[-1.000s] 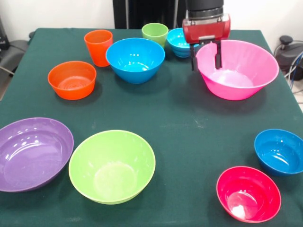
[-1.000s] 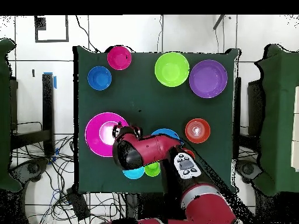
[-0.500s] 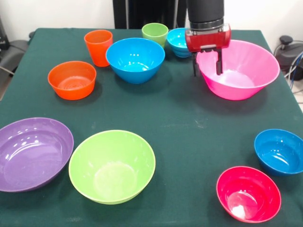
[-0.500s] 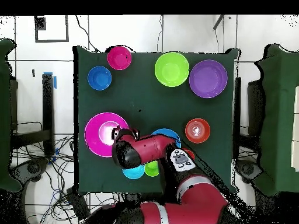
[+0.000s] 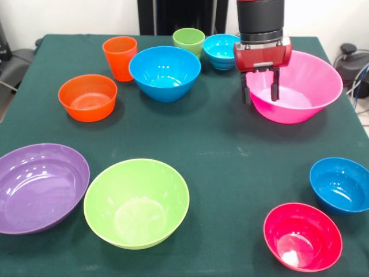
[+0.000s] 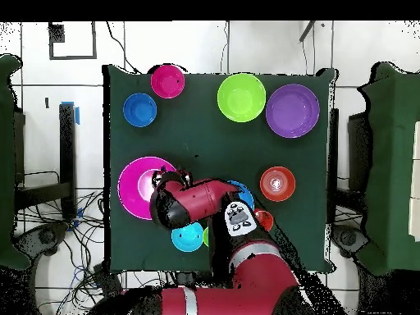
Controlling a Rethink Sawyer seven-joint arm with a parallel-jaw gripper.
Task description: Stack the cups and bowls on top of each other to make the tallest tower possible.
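Gripper [image 5: 260,92] open, straddling near rim of pink bowl [image 5: 308,78]

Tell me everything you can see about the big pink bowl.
The pink bowl is the largest on the table, round, glossy plastic, with flaring walls and a paler flat bottom. It stands upright and empty on the green cloth at the robot's end of the table, apart from the other bowls. The open hand straddles its rim, one finger inside, the other outside the wall.
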